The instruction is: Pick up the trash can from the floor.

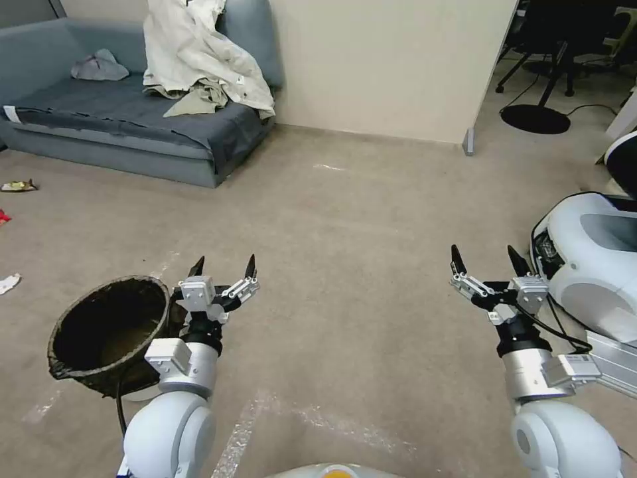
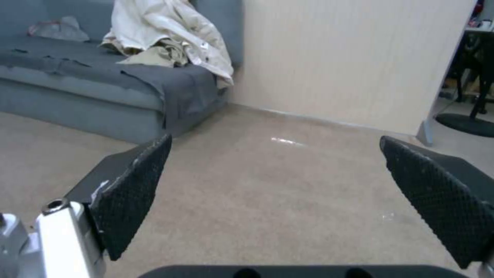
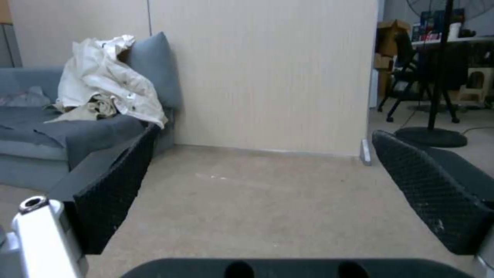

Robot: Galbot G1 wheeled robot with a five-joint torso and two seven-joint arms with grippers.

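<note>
The trash can [image 1: 109,332], a small round bucket lined with a dark crinkled bag, stands on the beige carpet floor [image 1: 358,219] at the lower left of the head view. My left gripper [image 1: 224,267] hovers open just to the right of its rim, fingers pointing forward and holding nothing. Its black textured pads [image 2: 131,193] frame bare carpet in the left wrist view. Far to the right, my right gripper [image 1: 486,259] is open and empty too, its pads [image 3: 110,193] spread over carpet.
A grey sofa [image 1: 126,126] with a heap of pale clothes [image 1: 199,60] lines the back left wall. Scraps of litter [image 1: 16,186] lie on the carpet at the far left. A white machine [image 1: 597,259] sits at the right, office chairs [image 1: 564,40] behind a partition.
</note>
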